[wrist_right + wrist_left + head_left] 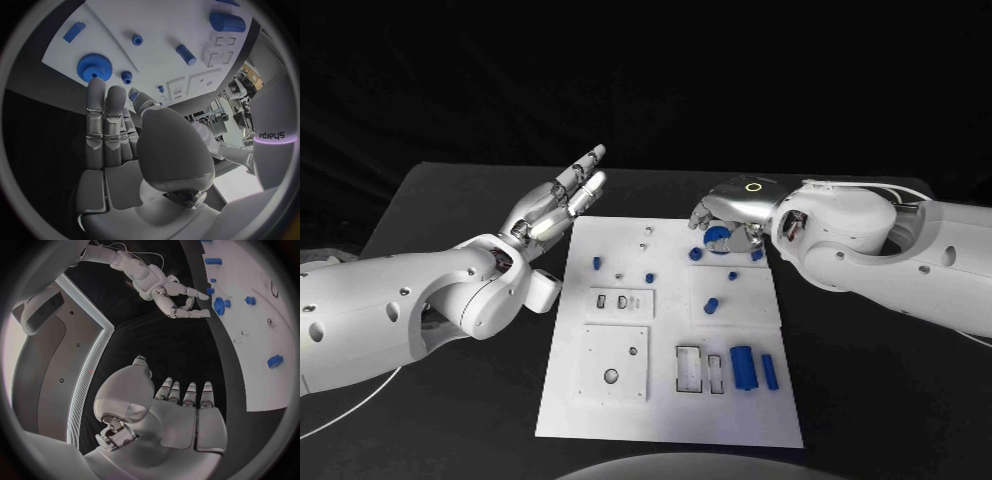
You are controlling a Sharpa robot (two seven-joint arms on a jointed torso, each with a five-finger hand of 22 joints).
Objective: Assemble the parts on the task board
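Note:
The white task board (668,400) lies in the middle of the black table. A large blue gear (718,237) (94,65) (220,305) lies near the board's far right corner. My right hand (733,208) (181,300) reaches over that corner with its fingers (97,100) partly curled, their tips at the gear's rim and nothing held. A small blue gear (127,76) sits close beside them. My left hand (567,200) (181,410) hovers open and flat beside the board's far left corner, holding nothing.
Other blue parts lie across the board: pegs (597,263) (648,276) (711,305), a thick cylinder (743,365) (227,21) and a slim bar (769,370) near the front right. Recessed slots (620,300) and a plate with a hole (612,376) sit at the left.

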